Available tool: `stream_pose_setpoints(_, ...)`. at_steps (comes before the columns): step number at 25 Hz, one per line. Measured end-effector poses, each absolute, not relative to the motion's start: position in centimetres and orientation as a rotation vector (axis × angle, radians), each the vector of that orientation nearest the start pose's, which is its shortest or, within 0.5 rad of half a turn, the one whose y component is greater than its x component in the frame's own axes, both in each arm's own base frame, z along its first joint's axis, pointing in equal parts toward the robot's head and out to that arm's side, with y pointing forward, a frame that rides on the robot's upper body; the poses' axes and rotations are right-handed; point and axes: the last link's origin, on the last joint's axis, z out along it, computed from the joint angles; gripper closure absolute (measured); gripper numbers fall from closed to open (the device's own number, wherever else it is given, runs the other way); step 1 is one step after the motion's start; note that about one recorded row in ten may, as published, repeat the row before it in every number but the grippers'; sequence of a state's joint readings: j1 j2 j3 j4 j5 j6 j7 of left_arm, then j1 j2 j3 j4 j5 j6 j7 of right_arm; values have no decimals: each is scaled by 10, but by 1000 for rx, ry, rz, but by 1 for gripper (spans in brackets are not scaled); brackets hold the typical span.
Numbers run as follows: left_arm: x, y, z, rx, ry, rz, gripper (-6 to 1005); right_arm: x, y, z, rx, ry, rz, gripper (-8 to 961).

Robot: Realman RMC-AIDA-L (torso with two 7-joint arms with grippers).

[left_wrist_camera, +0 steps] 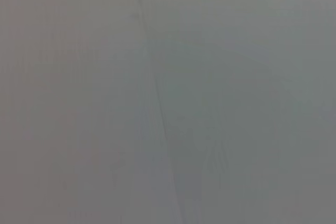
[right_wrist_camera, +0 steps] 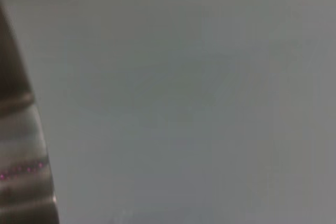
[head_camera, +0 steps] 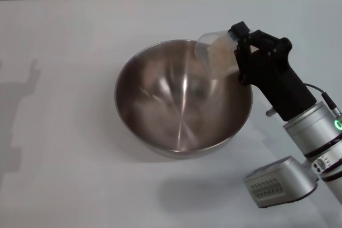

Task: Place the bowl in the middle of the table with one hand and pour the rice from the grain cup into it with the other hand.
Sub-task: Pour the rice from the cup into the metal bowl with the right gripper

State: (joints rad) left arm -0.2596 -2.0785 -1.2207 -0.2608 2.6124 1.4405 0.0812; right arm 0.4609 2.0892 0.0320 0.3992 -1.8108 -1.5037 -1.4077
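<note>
The right arm (head_camera: 315, 126) is a silver cylinder with a green light, black wrist housing and thin black cable.

The head camera looks forward and down on the worktop (head_camera: 64, 185), bowl (head_camera: 181, 105) mid-frame. Both wrist cameras face blank grey surface at close range; no shared part is discernible.

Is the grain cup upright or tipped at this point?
Tipped. The right gripper holds the grain cup tilted over the bowl rim, rice still inside it.
</note>
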Motion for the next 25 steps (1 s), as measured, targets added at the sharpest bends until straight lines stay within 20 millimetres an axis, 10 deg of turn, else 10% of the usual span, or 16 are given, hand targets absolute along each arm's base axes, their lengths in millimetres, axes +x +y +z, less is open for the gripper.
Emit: stream_pose_setpoints(25,-329,288,29,-1392,-229,-695,186,206,278,-95,-1317,-1225,-125,948)
